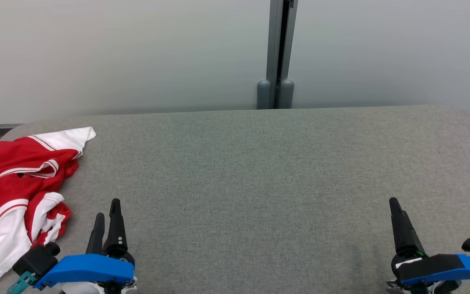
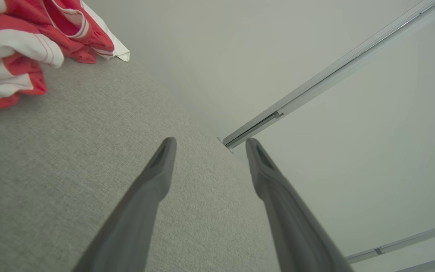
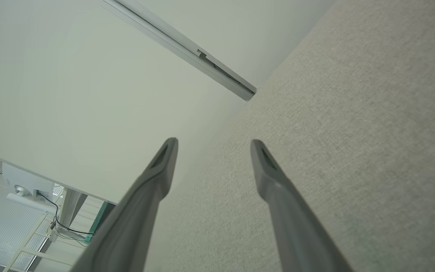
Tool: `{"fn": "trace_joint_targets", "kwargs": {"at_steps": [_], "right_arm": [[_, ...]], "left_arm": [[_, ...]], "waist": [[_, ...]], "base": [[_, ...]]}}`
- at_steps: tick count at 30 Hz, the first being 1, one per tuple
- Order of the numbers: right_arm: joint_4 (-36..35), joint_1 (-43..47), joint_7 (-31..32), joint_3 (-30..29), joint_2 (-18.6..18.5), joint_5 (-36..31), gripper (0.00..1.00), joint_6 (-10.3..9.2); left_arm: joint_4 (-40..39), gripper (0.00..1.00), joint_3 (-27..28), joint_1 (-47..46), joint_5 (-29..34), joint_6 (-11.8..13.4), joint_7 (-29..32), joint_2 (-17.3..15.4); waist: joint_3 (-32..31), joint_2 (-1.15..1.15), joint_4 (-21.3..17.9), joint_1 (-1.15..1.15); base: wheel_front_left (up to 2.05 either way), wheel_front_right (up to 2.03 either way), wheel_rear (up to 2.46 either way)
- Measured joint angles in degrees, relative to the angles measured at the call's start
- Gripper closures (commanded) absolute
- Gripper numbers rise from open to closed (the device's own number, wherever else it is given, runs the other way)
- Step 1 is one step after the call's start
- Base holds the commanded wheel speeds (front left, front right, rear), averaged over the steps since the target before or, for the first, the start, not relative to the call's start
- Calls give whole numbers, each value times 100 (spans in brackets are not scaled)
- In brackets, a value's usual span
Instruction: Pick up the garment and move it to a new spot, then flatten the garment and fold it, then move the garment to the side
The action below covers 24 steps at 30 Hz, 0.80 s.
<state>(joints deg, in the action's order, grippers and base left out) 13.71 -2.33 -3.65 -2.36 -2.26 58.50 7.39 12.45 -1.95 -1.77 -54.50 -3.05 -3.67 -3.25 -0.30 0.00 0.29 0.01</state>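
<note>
A crumpled red and white garment (image 1: 16,192) lies bunched at the left end of the grey fabric table (image 1: 259,171); it also appears in the left wrist view as a red and white heap (image 2: 32,37) at the upper left. My left gripper (image 1: 107,210) stands open near the table's front edge, just right of the garment and apart from it, nothing between its fingers (image 2: 157,170). My right gripper (image 1: 395,204) hovers at the front right, far from the garment; its fingers (image 3: 266,170) are spread wide in the right wrist view and hold nothing.
A pale wall runs behind the table, with a grey vertical post (image 1: 278,53) at its middle. The table's rounded back corners curve off at both ends. Past the wall's left end a window area with cables and a frame (image 3: 51,223) shows.
</note>
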Motion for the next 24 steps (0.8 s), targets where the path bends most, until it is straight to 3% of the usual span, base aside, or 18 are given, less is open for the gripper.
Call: {"fn": "trace_joint_targets", "kwargs": {"at_steps": [24], "right_arm": [[-12,33,-424,85,-11,-2053,0,1]], "left_arm": [[74,0,-285,49,2009,127,-417,-137]], "waist": [[-22,0,39,-1]], "base": [[0,0,0]]}}
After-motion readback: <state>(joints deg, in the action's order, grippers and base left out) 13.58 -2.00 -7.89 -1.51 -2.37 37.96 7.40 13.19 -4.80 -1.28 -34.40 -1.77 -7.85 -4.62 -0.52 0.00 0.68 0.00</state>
